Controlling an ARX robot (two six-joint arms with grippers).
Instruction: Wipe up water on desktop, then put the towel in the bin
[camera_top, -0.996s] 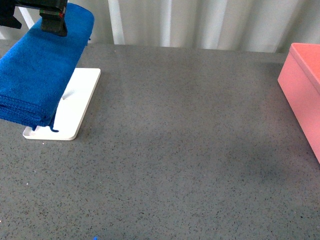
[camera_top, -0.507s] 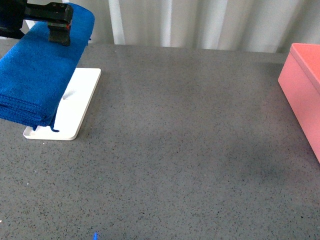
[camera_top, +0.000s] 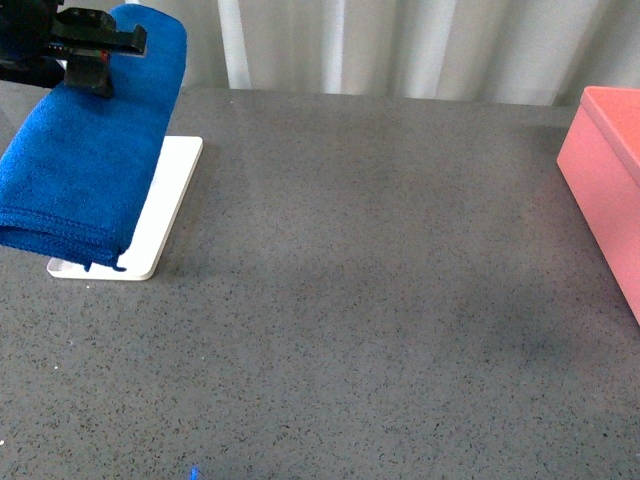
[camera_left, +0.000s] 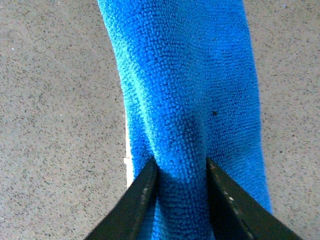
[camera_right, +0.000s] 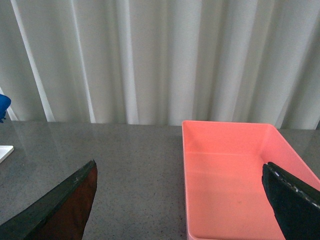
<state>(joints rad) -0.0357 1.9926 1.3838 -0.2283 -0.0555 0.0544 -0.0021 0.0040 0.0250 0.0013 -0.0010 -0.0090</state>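
The blue towel (camera_top: 90, 160) hangs in a long drape at the far left, its lower hem over the near end of the white tray. My left gripper (camera_top: 95, 50) is shut on its upper part; in the left wrist view both black fingers pinch a fold of the towel (camera_left: 190, 75) at the left gripper (camera_left: 181, 165). The pink bin (camera_top: 610, 190) stands at the right edge of the speckled grey desktop (camera_top: 380, 300). My right gripper (camera_right: 179, 167) is open and holds nothing, hovering near the bin (camera_right: 230, 175). Water does not show in any view.
A flat white tray (camera_top: 160, 215) lies under the towel at the left. White curtains (camera_top: 400, 45) hang behind the desktop's far edge. The bin's inside shows nothing in it.
My left gripper has shifted a little to the left with the towel. The towel's bunched lower folds have drawn up off the tray into one hanging hem.
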